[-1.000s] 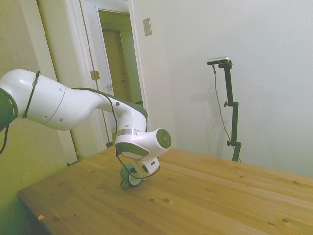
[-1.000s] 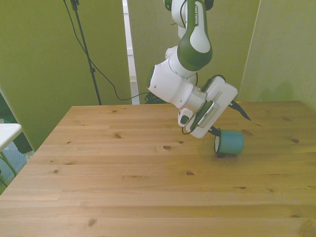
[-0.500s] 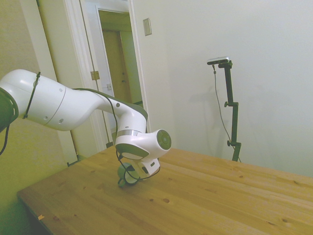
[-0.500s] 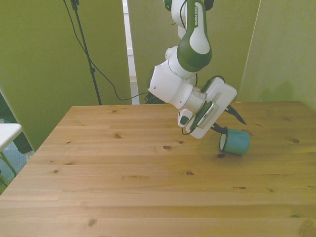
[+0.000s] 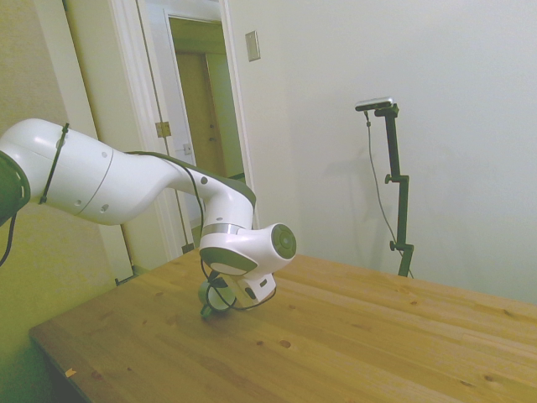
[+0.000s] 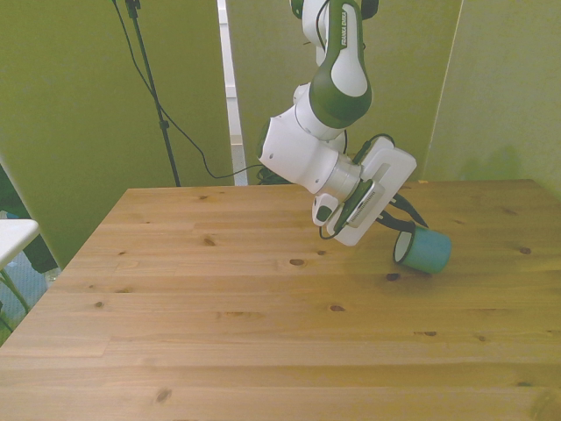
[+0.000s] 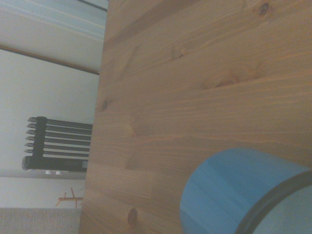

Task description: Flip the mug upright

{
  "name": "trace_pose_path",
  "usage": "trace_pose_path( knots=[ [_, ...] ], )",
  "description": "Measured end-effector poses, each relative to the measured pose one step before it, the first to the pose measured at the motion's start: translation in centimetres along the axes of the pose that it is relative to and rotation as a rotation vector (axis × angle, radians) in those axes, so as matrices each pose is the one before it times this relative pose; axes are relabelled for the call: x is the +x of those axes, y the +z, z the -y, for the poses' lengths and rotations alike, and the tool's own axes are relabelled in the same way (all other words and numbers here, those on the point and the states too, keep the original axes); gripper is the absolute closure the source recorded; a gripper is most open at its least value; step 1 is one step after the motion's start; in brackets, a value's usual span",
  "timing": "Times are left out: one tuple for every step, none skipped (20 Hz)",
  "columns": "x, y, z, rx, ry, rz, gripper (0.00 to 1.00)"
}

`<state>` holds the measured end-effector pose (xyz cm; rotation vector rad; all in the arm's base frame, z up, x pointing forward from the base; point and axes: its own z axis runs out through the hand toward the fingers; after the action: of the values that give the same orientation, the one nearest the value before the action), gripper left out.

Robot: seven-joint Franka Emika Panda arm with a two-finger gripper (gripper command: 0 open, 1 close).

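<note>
One mug point(image 6: 424, 251), teal with a dark rim, right of centre in the front view, held clear of the wooden table point(image 6: 219, 333) with a small shadow on the boards just below it. Tilted, mouth turned toward the frame's left and slightly up, base toward the right. Two dark fingers of the gripper point(image 6: 400, 227) closed on the rim at the mug's upper left, one apparently inside the mouth and one outside; handle not visible here. In the side view, most of the mug point(image 5: 210, 295) at lower left of centre, partly hidden behind the white wrist housing. In the wrist view, blue wall and dark-edged rim of the mug point(image 7: 229, 192) filling the lower right corner, bare planks above.

Judged stiff and light, enamel-like: no give under the fingers, smooth and probably slippery, liable to chip or ring if dropped on the wood. Rim pinch judged the practical hold, since the body looks about as wide as the gripper. Thin wall, small contact patch: likely to pivot between the pads during rotation.
</note>
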<state>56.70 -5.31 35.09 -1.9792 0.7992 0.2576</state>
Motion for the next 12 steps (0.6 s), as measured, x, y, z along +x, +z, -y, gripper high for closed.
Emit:
trace_pose_path(
  knots=[
    [-0.028, -0.029, 0.038, 0.00033, -0.00099, -0.0004, 1.0],
    [-0.038, -0.04, 0.05, 0.00046, -0.00122, -0.00055, 1.0],
    [-0.06, -0.063, 0.081, 0.00068, -0.00178, -0.00084, 1.0],
    [-0.083, -0.086, 0.107, 0.00097, -0.00238, -0.00119, 1.0],
    [-0.116, -0.121, 0.149, 0.00135, -0.00331, -0.00164, 1.0],
    [-0.134, -0.167, 0.179, 0.00178, -0.00396, -0.0024, 1.0],
    [-0.187, -0.219, 0.215, 0.00211, -0.00475, -0.00421, 1.0],
    [-0.255, -0.27, 0.242, 0.00192, -0.00621, -0.00648, 1.0],
    [-0.311, -0.326, 0.284, -0.00013, -0.0081, -0.01107, 1.0],
    [-0.399, -0.391, 0.356, -0.00163, -0.01039, -0.0183, 1.0],
    [-0.425, -0.386, 0.293, -0.00897, -0.01128, -0.02351, 1.0],
    [-0.503, -0.342, 0.246, -0.02076, -0.01187, -0.03286, 1.0]
  ],
)
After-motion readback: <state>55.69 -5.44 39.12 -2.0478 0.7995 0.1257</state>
